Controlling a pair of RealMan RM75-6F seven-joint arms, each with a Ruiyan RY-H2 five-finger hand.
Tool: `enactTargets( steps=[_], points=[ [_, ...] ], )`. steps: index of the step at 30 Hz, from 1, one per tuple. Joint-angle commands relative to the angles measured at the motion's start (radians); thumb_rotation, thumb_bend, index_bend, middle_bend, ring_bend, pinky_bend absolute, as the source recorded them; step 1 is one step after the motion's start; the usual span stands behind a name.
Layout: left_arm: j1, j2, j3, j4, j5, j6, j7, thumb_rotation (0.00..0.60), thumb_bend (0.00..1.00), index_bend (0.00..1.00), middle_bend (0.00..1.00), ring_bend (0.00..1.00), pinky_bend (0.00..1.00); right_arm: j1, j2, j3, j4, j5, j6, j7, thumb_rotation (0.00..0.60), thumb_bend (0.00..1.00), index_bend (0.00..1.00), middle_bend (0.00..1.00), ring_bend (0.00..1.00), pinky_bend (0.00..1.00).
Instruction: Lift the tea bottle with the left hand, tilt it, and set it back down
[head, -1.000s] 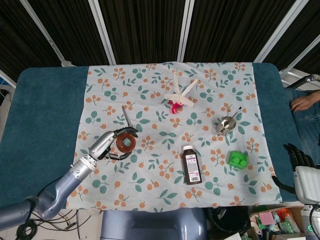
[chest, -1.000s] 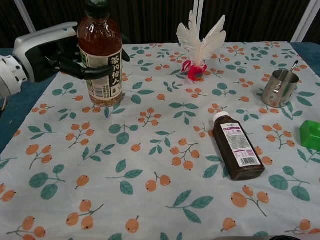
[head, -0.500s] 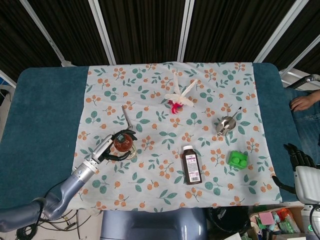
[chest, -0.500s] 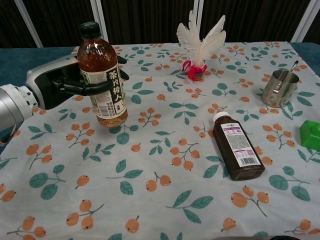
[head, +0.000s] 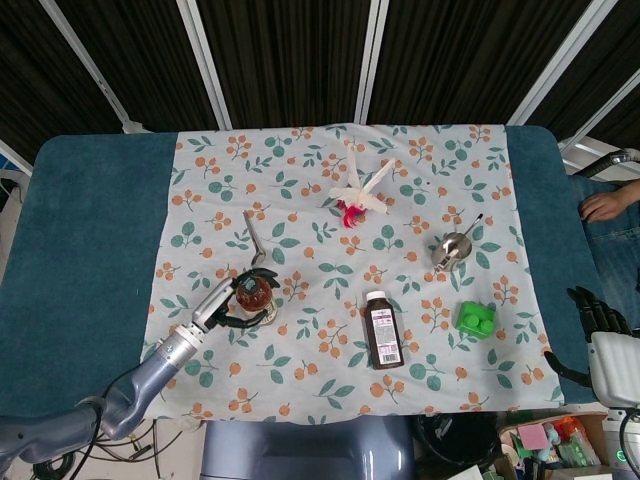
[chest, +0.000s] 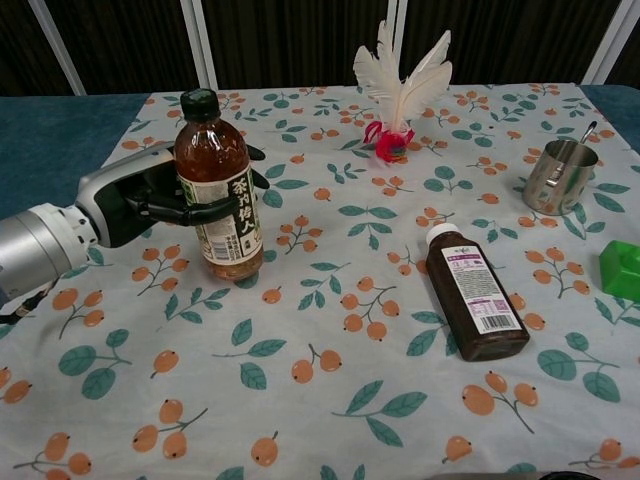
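The table (head: 85, 230), covered in teal fabric, fills the middle of the head view, and a floral cloth (head: 300, 360) printed with orange berries and green leaves lies over most of it.

The left arm (chest: 35, 250) enters from the left edge of the chest view, silver at the wrist. Its left robot hand (chest: 150, 200) wraps dark fingers (chest: 205, 211) around the tea bottle (chest: 218, 200), gripping it at the label. The bottle sits at the left centre of the chest view, leaning slightly to the left, amber liquid inside and a dark green cap on top; its base is low over the cloth, though whether it fully rests there cannot be told.

The right robot hand (head: 600, 315) shows only at the lower right edge of the head view, off the table, its dark fingers pointing upward; how far they are closed cannot be told.

A dark brown medicine bottle (chest: 472, 290) with a white cap lies flat right of centre. A white feather ornament (chest: 400, 85) with a red base stands at the upper centre. A metal cup (chest: 558, 175) stands at the right, and a green block (chest: 622, 268) lies at the right edge just below it. A thin metal rod (head: 254, 236) lies on the cloth above the tea bottle in the head view.
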Motion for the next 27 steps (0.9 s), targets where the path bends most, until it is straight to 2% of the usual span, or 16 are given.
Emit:
enactTargets(
  steps=[1,3,6,10,15,18,21,24,27],
  points=[
    [-0.003,-0.010,0.007,0.014,0.002,0.002,-0.012,0.600,0.51,0.24,0.28,0.24,0.37,0.000,0.000,0.001,0.000,0.001,0.000,0.000,0.600,0.12,0.12,0.08,0.14,0.16],
    [-0.004,-0.011,0.010,0.019,0.006,0.006,-0.015,0.600,0.49,0.24,0.27,0.23,0.36,0.000,0.000,0.001,0.000,0.001,0.001,0.000,0.600,0.12,0.12,0.08,0.14,0.16],
    [-0.008,-0.010,0.021,0.024,0.017,0.009,-0.016,0.600,0.43,0.19,0.21,0.17,0.30,0.000,-0.001,0.001,0.001,0.001,0.002,0.000,0.600,0.12,0.12,0.08,0.14,0.16],
    [-0.020,0.007,0.047,0.021,0.028,-0.021,-0.010,0.600,0.35,0.06,0.10,0.09,0.26,0.000,-0.001,0.001,0.001,0.000,0.002,0.001,0.600,0.12,0.12,0.08,0.14,0.16],
    [-0.019,0.010,0.052,0.023,0.021,-0.029,0.055,0.600,0.32,0.05,0.08,0.07,0.24,0.000,-0.001,0.002,-0.001,0.001,0.002,0.002,0.600,0.12,0.12,0.08,0.14,0.16],
    [-0.016,0.014,0.051,0.007,0.013,-0.030,0.070,0.600,0.30,0.02,0.05,0.02,0.19,0.000,-0.001,0.002,-0.001,0.000,0.003,0.003,0.600,0.12,0.12,0.08,0.14,0.16],
    [-0.018,0.033,0.054,-0.012,0.019,-0.025,0.089,0.600,0.22,0.00,0.01,0.00,0.14,0.000,-0.001,0.003,0.000,0.001,0.004,0.003,0.600,0.12,0.12,0.08,0.14,0.16],
    [-0.017,0.076,0.065,-0.055,0.028,-0.018,0.141,0.600,0.15,0.00,0.00,0.00,0.06,0.000,-0.001,0.004,0.000,0.001,0.005,0.004,0.600,0.12,0.12,0.08,0.14,0.16],
    [-0.005,0.141,0.067,-0.127,0.012,-0.019,0.226,0.600,0.12,0.00,0.00,0.00,0.01,-0.001,-0.002,0.004,0.000,0.001,0.006,0.005,0.600,0.12,0.12,0.08,0.14,0.16]
  ],
)
